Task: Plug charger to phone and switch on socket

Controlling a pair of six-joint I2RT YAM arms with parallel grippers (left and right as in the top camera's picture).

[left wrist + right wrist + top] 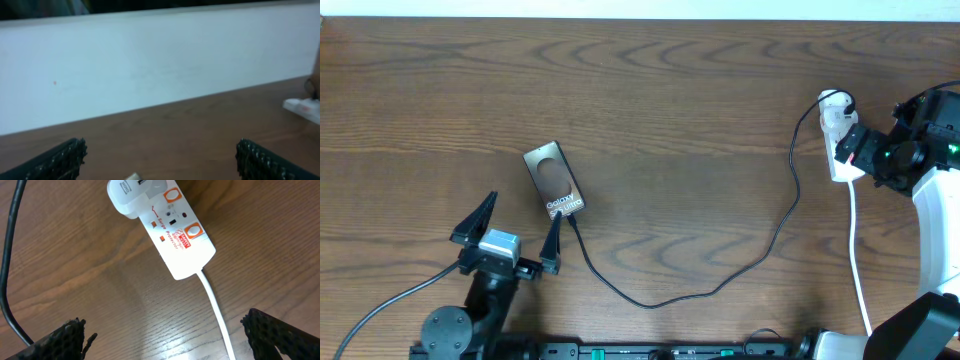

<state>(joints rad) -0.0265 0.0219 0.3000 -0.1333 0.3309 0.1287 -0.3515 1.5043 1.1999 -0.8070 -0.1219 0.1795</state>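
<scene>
The phone (555, 182) lies flat on the table, left of centre, lettering towards me. The black charger cable (720, 285) runs from the phone's near end in a loop across the table to the white plug on the socket (837, 125) at the far right. Whether its tip is fully in the phone I cannot tell. My left gripper (515, 235) is open and empty, just in front of and left of the phone; its right finger is next to the cable end. My right gripper (853, 152) is open and empty above the socket (170, 230), its fingers (170, 340) either side of the white cord (215, 305).
The charger cable (7, 255) passes down the left of the right wrist view. The socket (305, 106) shows at the right edge of the left wrist view, with a white wall (150, 65) behind the table. A small pale corner (132, 176) shows between the left fingers (160, 160).
</scene>
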